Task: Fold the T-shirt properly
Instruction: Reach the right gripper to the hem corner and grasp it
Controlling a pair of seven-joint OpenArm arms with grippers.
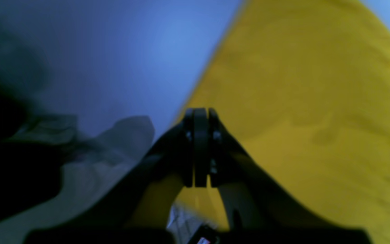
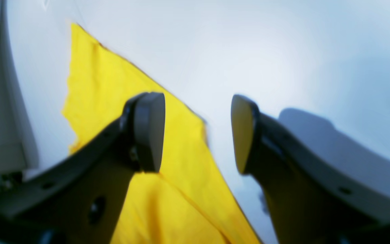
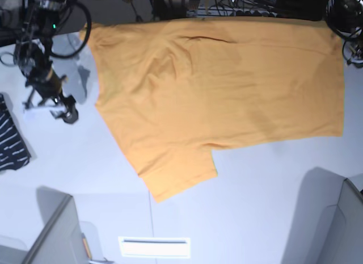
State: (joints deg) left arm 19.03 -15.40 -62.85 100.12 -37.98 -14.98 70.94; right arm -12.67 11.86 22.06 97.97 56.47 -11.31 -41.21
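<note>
The orange-yellow T-shirt (image 3: pixel 221 88) lies spread flat on the pale table, with one sleeve pointing toward the front (image 3: pixel 176 173). My right gripper (image 3: pixel 63 112) is open and empty, hovering left of the shirt and apart from it. In the right wrist view its fingertips (image 2: pixel 147 132) stand wide apart around the gripper centre (image 2: pixel 196 135), above a shirt edge (image 2: pixel 168 189). In the left wrist view my left gripper (image 1: pixel 200 113) is shut at the shirt's edge (image 1: pixel 300 101). I see no cloth between its pads. In the base view the left arm shows only as dark parts at the top right (image 3: pixel 345 17).
A dark navy white-striped garment (image 3: pixel 11 142) lies at the left edge. Grey bins stand at the front left (image 3: pixel 57 230) and front right (image 3: pixel 343 218). A white strip (image 3: pixel 154 247) lies at the front. Cables and gear line the back edge (image 3: pixel 238 3). Pale crumpled cloth (image 1: pixel 113 152) lies beside the left gripper.
</note>
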